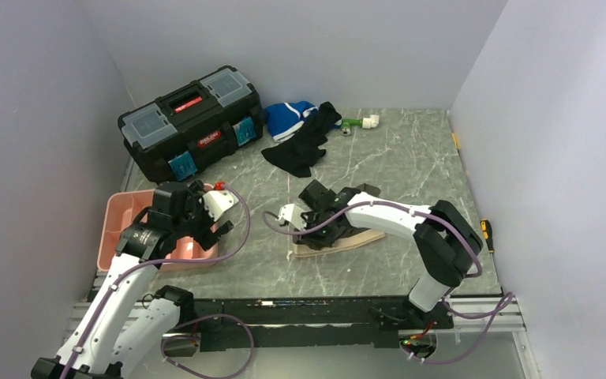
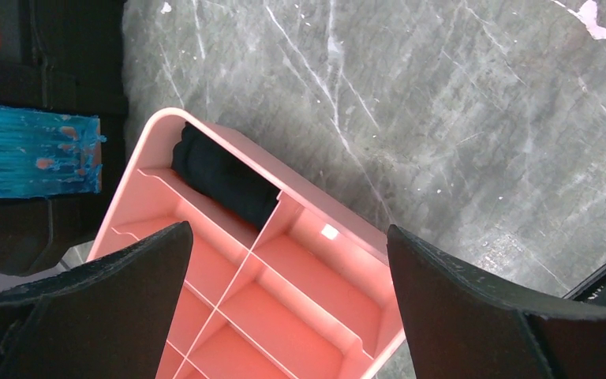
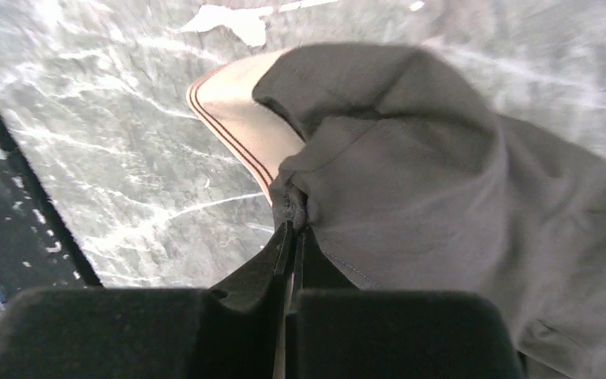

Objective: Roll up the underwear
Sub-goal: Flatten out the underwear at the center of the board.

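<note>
The underwear (image 3: 442,189) is dark grey-brown fabric with a beige waistband (image 3: 237,118) striped in brown. It lies on the marble table, near the front middle in the top view (image 1: 339,239), mostly under my right arm. My right gripper (image 3: 293,217) is shut, pinching a fold at the fabric's edge beside the waistband; from above it sits over the garment's left part (image 1: 316,213). My left gripper (image 2: 288,268) hangs open over the pink tray (image 2: 339,237), nothing between its fingers (image 2: 102,292).
The pink divided tray (image 1: 118,213) at front left holds a rolled black garment (image 2: 225,180) in one far compartment. A black toolbox (image 1: 191,122) stands at back left. A blue-and-white garment (image 1: 288,118), a plain black garment (image 1: 300,146) and a green-white object (image 1: 360,122) lie at the back.
</note>
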